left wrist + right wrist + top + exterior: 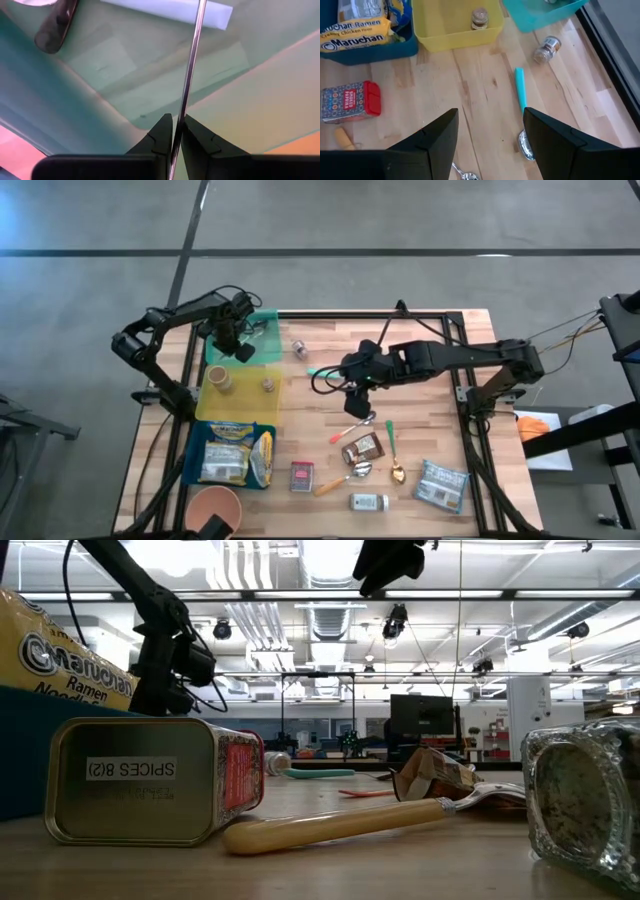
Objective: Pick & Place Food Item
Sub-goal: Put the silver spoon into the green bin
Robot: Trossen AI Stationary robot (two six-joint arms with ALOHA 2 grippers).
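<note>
Left pincer (pixel 174 131) clamped on a thin metal rod (pixel 189 75) over the teal bin (pixel 262 330), 11 o'clock on the surface (pixel 420 400). Right pincer (pixel 490 135) apart, empty, mid-surface above the teal-handled spoon (pixel 520 95). Ramen pack (pixel 228 452) in blue bin, 8 o'clock.

I see a thin metal utensil handle (pixel 189 75) pinched between my left tool's (pixel 175 131) nearly closed fingers, standing upright inside the teal bin (pixel 268 330) at the worktop's far-left corner.
</note>
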